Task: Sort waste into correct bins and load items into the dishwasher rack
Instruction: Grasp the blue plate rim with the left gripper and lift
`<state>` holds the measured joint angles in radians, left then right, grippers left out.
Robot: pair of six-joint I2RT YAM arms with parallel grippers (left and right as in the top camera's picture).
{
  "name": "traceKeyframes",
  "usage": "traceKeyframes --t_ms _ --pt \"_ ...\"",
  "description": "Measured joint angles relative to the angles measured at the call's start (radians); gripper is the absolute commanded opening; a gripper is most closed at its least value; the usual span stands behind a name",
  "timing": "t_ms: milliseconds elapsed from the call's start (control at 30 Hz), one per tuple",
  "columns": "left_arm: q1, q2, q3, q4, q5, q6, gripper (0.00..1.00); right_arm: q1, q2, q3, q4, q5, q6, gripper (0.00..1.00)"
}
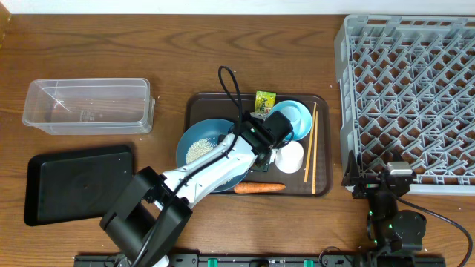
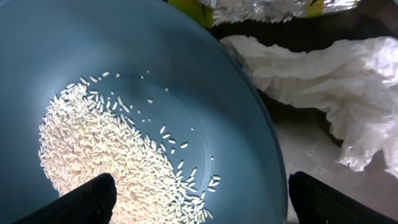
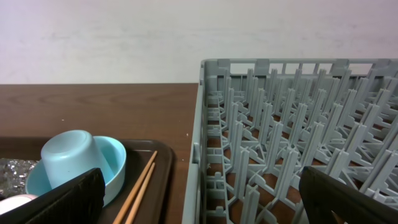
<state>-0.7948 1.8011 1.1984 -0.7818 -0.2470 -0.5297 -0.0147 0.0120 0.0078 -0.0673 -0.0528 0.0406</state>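
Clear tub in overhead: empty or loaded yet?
Empty. The clear tub shows only the table through its bottom, with no waste inside.

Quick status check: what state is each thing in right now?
Left gripper: open, over plate.
Right gripper: open, holding nothing.
Plate: on brown tray, holds rice.
Blue cup: upside down.
Carrot: lying on brown tray.
Chopsticks: lying flat on brown tray.
Tissue: crumpled.
Tub: empty.
Black tray: empty.
Rack: empty as far as seen.
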Motion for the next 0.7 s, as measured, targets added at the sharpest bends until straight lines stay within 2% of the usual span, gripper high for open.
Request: traceKeyframes --t_ms 533,633,700 --pt "0.000 0.063 -0.010 0.026 0.005 -0.017 0.91 0.000 0.000 0.000 0.000 0.000 0.000 0.99" --pt "0.000 0.084 -0.010 0.027 0.005 -0.018 0.87 0.000 0.000 0.000 0.000 0.000 0.000 0.99" --pt "0.000 0.090 -0.010 0.029 0.004 -0.021 0.80 0.000 0.000 0.000 0.000 0.000 0.000 0.99"
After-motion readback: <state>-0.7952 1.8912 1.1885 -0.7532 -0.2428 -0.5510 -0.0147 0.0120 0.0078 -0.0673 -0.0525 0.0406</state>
